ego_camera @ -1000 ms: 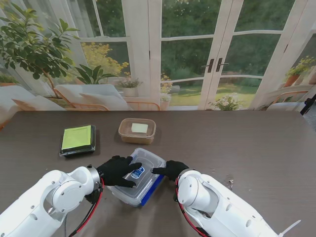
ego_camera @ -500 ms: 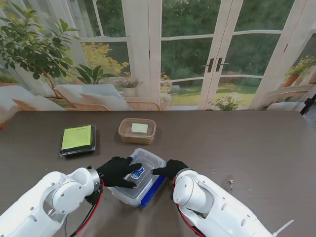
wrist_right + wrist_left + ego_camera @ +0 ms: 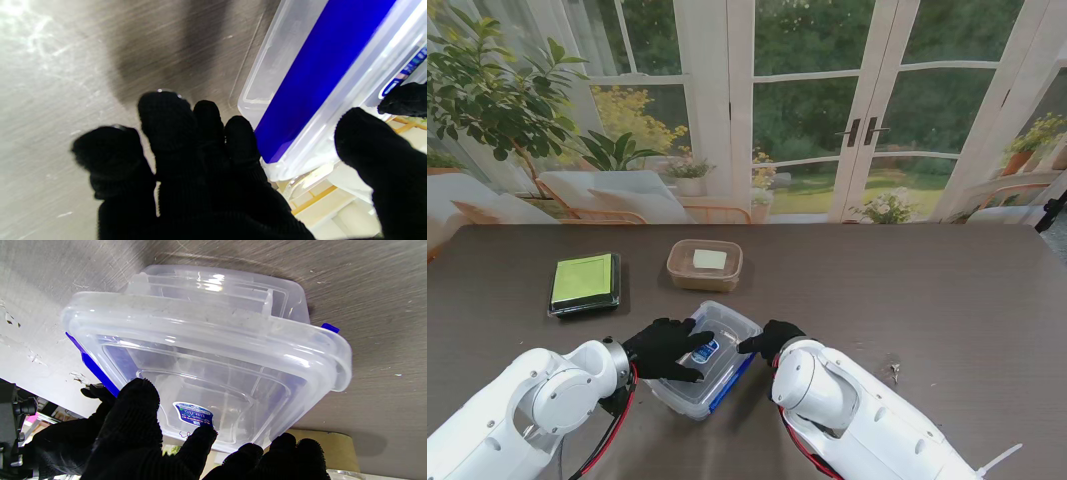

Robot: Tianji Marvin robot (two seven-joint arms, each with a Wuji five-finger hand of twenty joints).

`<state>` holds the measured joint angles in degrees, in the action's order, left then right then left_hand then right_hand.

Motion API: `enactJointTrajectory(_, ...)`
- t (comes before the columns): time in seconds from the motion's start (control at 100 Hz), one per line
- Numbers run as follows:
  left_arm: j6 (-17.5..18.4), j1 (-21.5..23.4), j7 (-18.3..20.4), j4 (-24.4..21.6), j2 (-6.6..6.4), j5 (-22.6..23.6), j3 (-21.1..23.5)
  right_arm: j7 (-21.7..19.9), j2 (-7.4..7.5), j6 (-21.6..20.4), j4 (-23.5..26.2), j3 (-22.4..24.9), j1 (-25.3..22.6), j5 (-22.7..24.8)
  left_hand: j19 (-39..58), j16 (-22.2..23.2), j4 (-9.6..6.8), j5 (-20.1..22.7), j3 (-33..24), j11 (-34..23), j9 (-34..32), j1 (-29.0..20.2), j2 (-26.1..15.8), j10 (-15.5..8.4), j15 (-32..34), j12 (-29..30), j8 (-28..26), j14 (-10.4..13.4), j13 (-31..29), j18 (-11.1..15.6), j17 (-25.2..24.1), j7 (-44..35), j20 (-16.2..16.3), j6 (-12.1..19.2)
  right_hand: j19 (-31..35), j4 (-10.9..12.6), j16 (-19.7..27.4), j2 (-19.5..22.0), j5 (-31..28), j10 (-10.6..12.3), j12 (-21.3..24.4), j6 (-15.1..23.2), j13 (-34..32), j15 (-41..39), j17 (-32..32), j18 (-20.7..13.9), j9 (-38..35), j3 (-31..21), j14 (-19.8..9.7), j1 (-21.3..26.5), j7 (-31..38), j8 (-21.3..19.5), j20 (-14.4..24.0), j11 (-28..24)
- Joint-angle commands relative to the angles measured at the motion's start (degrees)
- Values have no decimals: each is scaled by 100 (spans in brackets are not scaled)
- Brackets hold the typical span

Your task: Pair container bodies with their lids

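Table [image 3: 927, 290], stand view: clear box [image 3: 705, 358] w/ lid [image 3: 717, 335] sits near me, at about 6 o'clock from centre. Left robot hand [image 3: 665, 347] lies flat on the lid, fingers spread, holding nothing, pressing on top beside the blue sticker [image 3: 706, 350]. Right robot hand [image 3: 772, 340] at the box's 3 o'clock edge, fingertips touching the lid rim; blue clip [image 3: 732, 380] shows along that side. Tan tub [image 3: 705, 264] w/ pale lid at 12 o'clock from the box, apart from it. Black tray [image 3: 585, 284] w/ green top at 10 o'clock, well apart.

Left wrist view: lid [image 3: 206, 350] sits slightly askew on the box [image 3: 220, 290], overhanging it. Left robot hand [image 3: 140, 440] fingers [image 3: 136, 406] spread over the lid, one tip by the sticker [image 3: 193, 414]. Blue clip [image 3: 91, 365] on one long side, a second blue tab [image 3: 330, 328] at the opposite corner.

Right wrist view: right robot hand [image 3: 206, 173] — four fingers [image 3: 166, 116] bunched together beside the box, thumb [image 3: 367, 140] apart on the lid edge, so rim sits between thumb and fingers. Can't tell if it grips. Blue clip [image 3: 317, 73] runs along the box [image 3: 267, 76] side.
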<state>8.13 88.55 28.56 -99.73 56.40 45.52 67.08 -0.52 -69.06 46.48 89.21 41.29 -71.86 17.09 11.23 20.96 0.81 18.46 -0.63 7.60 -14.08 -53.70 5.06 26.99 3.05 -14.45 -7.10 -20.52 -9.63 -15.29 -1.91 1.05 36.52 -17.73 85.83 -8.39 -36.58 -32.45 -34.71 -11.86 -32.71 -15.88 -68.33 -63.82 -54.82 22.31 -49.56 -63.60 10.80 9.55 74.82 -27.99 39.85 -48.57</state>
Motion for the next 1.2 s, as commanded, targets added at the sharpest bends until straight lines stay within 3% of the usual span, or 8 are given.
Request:
enactJointTrajectory(0.0,-17,133,205,118,14,-10,-67,-78,-115,42,122,-12,-57,-68,-157,40,-112,169,115,-1042,-603,124,-321,-733,93,-358,-82,75,-23,74,-72,-153,95,63,37,59,21,-102,-361,196,66,397,-280,7,1455,189,-208,-699,95,318,702,106,-87,-34)
enactJointTrajectory(0.14,-31,154,202,111,15,-9,-59,0,-147,167,177,47,-120,-103,-159,40,-112,178,115,-1044,-609,124,-321,-733,93,-359,-83,75,-23,73,-75,-155,94,56,51,164,27,28,-673,195,28,373,-504,6,1312,296,-545,-545,123,204,667,4,-122,-82)
enactJointTrajectory(0.24,-53,158,211,107,14,-19,-60,-78,-113,333,213,-12,-78,-39,-163,39,-112,203,115,-1043,-608,123,-319,-734,90,-359,-87,79,-16,81,-84,-165,93,51,96,381,-46,138,-965,233,-83,413,-636,-130,1083,353,-906,-332,85,46,393,-700,-209,-159)
enactJointTrajectory(0.72,-6,86,137,211,22,-65,-130,-102,-215,948,108,-385,157,44,-167,35,-111,189,117,-1039,-595,115,-324,-719,84,-355,-92,71,-10,81,-95,-159,92,54,330,286,-630,-83,-1132,482,-690,531,-670,-1494,196,453,-2007,32,-329,27,-43,-737,-465,-992)
enactJointTrajectory(0.84,-16,69,128,234,23,-91,-158,-9,-319,1144,36,-458,192,58,-167,34,-111,199,118,-1039,-594,121,-331,-726,82,-354,-96,86,-6,82,-96,-164,93,52,324,234,-645,-266,-1226,507,-696,525,-668,-1514,125,483,-2093,81,-354,66,-5,-757,-508,-932)
enactJointTrajectory(0.96,-26,62,120,245,25,-121,-171,-579,-652,1158,-51,-90,-86,1086,-168,34,-110,205,119,-1039,-591,124,-333,-727,82,-354,-98,79,-4,85,-100,-166,93,53,262,182,-625,-548,-1158,577,-694,512,-675,-1426,58,415,-2122,-95,-471,183,96,-826,-597,-824)
enactJointTrajectory(1.11,-36,80,106,241,28,-133,-161,-724,-913,1159,-123,133,-295,1599,-169,34,-110,200,119,-1037,-585,125,-336,-724,81,-353,-98,75,-2,90,-105,-163,93,53,162,158,-663,-906,-1052,638,-654,445,-681,-1395,-125,414,-2192,-588,-570,415,338,-935,-692,-769)
enactJointTrajectory(1.19,-43,99,92,233,30,-128,-151,-680,-1040,1160,-156,236,-395,1716,-169,33,-111,212,117,-1039,-587,124,-341,-733,80,-353,-100,79,2,87,-106,-168,94,50,120,-201,-718,-1191,-918,627,-631,438,-685,-1420,-264,416,-2231,-819,-640,623,546,-309,-728,-754)
